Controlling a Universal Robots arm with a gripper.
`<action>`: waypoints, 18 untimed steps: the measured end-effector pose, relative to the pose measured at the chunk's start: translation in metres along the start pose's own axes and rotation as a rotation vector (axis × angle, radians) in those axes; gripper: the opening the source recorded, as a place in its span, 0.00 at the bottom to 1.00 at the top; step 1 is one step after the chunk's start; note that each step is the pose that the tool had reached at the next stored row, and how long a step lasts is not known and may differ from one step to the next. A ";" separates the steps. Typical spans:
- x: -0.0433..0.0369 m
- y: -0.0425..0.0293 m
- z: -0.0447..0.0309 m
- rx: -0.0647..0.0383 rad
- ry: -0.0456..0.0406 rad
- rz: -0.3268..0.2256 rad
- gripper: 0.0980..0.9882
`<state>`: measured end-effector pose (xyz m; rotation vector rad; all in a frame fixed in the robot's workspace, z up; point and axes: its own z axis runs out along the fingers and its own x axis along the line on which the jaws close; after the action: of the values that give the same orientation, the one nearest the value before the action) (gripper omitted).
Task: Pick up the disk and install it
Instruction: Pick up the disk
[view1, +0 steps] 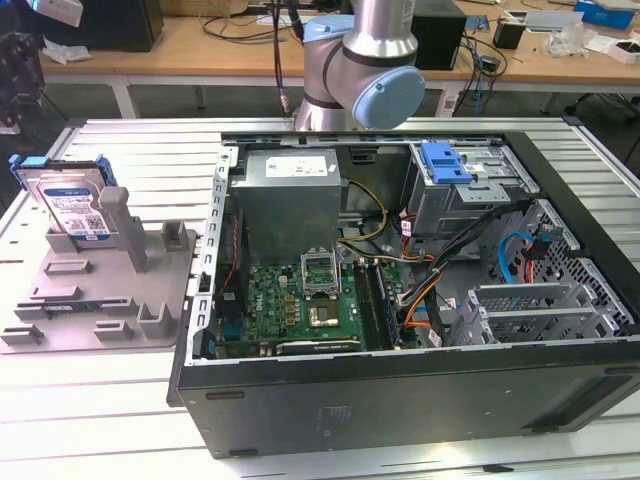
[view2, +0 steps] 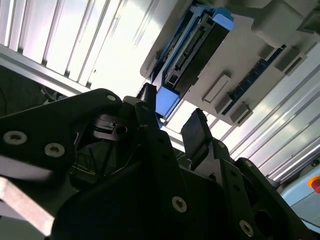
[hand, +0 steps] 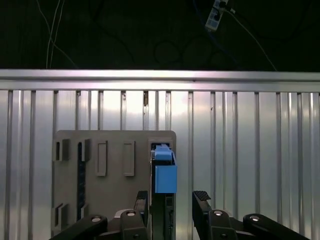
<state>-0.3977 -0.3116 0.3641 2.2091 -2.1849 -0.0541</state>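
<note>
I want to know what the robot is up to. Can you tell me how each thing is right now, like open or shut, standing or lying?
Disk: standing on its edge in the grey holder, not picked up yet.
Grey holder: lying flat, holding the disk.
Gripper: open, lined up with the disk, holding nothing.
Computer case: lying on its side, open, insides showing.

Surface: ribbed silver aluminium table (view1: 100, 400) | exterior view's left: flat grey plastic fixture plate (view1: 70, 310) | centre to right: open black metal computer case (view1: 400, 395)
</note>
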 end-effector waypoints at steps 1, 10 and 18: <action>0.0000 0.0008 0.0009 0.000 0.0003 -0.004 0.43; 0.0000 0.0040 0.0109 0.000 0.0032 -0.065 0.43; 0.0000 0.0040 0.0121 0.000 0.0032 -0.065 0.43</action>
<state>-0.4023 -0.3117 0.3523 2.2785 -2.1114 -0.0519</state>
